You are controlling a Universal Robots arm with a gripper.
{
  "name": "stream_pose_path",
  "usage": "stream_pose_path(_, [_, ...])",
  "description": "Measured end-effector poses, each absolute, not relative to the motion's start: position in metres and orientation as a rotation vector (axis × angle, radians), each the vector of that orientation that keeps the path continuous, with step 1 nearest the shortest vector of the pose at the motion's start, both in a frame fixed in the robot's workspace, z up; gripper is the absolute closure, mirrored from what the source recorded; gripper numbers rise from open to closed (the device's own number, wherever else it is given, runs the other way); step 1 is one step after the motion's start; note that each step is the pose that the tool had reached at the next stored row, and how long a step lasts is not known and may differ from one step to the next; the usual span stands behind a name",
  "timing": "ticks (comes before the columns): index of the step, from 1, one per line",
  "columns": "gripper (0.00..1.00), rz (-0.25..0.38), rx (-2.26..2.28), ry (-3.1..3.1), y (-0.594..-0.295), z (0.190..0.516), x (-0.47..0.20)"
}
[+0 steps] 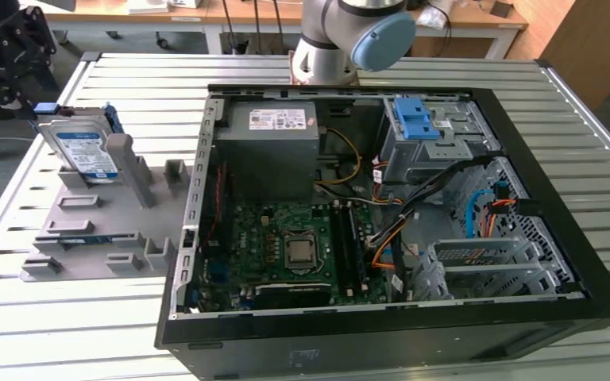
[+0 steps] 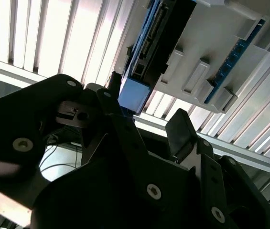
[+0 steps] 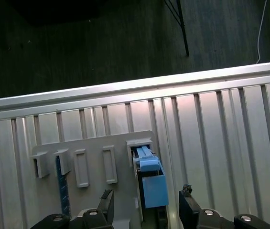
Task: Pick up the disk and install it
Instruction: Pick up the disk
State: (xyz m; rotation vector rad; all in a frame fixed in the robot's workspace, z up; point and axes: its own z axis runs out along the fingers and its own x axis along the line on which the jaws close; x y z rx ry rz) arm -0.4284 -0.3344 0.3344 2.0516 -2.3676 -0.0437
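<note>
1. Exterior view: the open computer case (image 1: 390, 337) lies mid-table, with the grey holder (image 1: 104, 214) at the exterior view's left.
2. The disk (image 1: 80, 147) stands on edge at the holder's far end.
3. In the first wrist view, the gripper (image 3: 146, 202) is spread wide and empty. Its fingers flank the disk's blue end, and the disk's long axis runs straight away from it.

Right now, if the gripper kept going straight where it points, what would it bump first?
Most likely the disk, standing on edge in the grey holder: its blue end lies straight ahead, between the gripper's open fingers. How near it is, I cannot tell.
</note>
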Motion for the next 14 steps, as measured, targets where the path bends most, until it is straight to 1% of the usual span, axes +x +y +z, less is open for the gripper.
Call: stream_pose_path(14, [0.35, -0.035, 2.101, -2.319, -0.331, 0.323, -0.431])
